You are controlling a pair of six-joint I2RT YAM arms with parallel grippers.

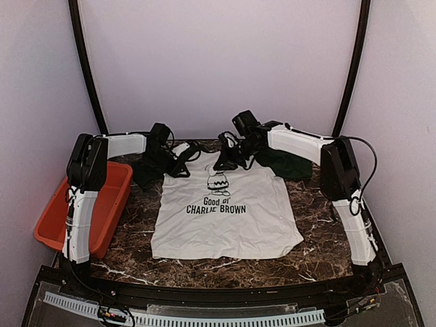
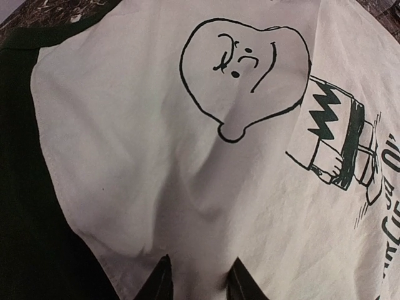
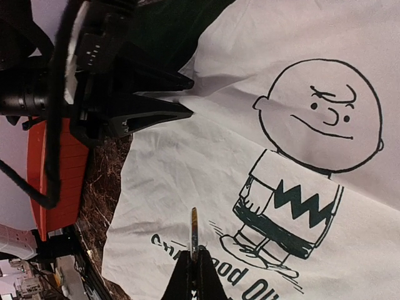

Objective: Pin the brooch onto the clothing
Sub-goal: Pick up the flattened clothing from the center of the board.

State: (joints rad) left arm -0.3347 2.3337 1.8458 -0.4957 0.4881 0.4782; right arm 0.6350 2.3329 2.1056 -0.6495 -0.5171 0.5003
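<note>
The shirt lies print-up on the desk, with my left pincer narrowed on a raised fold near its shoulder. My right pincer is clamped tight on the brooch above the print. If the fold slips free or the thin pin twists in my grip, it could skid off the cloth.

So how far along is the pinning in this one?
Done: the T-shirt is spread on the table and the right gripper holds the brooch. In hand: the left gripper pinches up a fold near the shoulder. Left: the brooch is not through the fabric yet.
</note>
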